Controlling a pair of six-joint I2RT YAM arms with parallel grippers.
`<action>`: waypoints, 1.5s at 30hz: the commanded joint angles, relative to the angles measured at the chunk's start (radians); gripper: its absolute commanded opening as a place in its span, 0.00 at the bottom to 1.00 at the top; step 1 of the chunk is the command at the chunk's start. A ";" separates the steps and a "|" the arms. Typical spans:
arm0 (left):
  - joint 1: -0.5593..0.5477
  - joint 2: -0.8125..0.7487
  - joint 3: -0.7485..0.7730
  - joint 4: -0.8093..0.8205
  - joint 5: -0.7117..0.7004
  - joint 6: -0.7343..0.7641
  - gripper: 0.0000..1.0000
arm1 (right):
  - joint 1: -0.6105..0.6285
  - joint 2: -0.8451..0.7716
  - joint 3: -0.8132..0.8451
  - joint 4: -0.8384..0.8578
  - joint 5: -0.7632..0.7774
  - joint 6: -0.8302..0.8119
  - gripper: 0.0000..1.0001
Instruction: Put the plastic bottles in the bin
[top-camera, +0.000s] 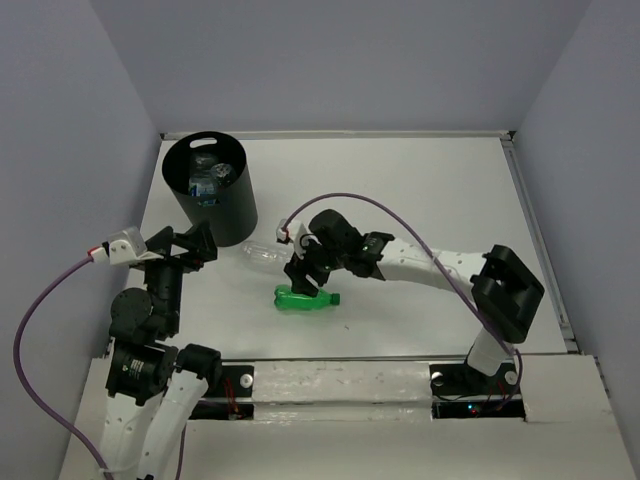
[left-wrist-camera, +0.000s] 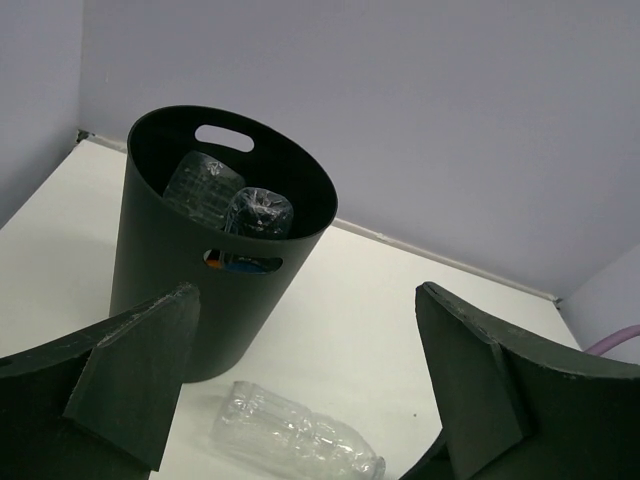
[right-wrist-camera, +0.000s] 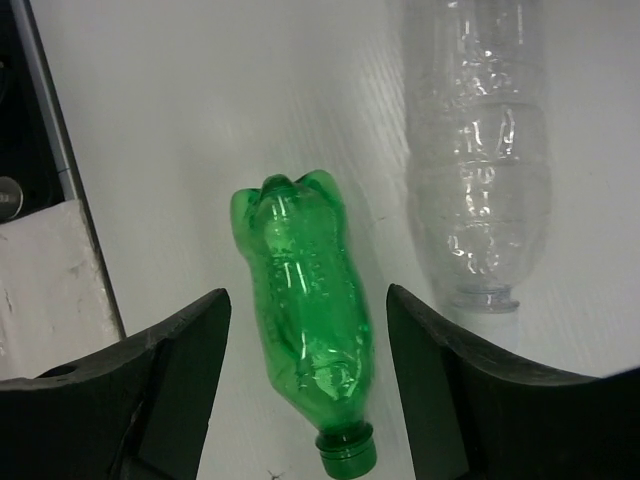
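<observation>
The tall black bin (top-camera: 210, 185) stands at the back left and holds several bottles (left-wrist-camera: 228, 202); a blue label shows through its handle slot. A green bottle (top-camera: 308, 298) lies on its side on the table, cap to the right. A plain clear bottle (top-camera: 265, 255) lies just behind it, beside the bin. My right gripper (top-camera: 303, 272) is open and hovers over the green bottle (right-wrist-camera: 308, 310), a finger on each side, not touching; the clear bottle (right-wrist-camera: 482, 160) lies behind it to the left. My left gripper (top-camera: 195, 243) is open and empty, near the bin (left-wrist-camera: 215, 240), with the clear bottle (left-wrist-camera: 295, 432) below it.
A raised rail (top-camera: 535, 230) edges the white table on the right and back. Purple cables loop over both arms. The near edge carries a white mounting plate (top-camera: 330, 380) with the arm bases.
</observation>
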 joint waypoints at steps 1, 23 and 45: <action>0.006 0.006 0.003 0.041 0.008 0.001 0.99 | 0.037 0.032 0.015 -0.026 -0.036 -0.018 0.67; 0.006 -0.016 0.001 0.041 0.018 0.002 0.99 | 0.153 0.215 0.087 -0.026 0.024 -0.010 0.68; 0.012 -0.092 0.015 0.017 -0.088 0.002 0.99 | 0.031 0.279 0.805 0.311 0.179 0.180 0.39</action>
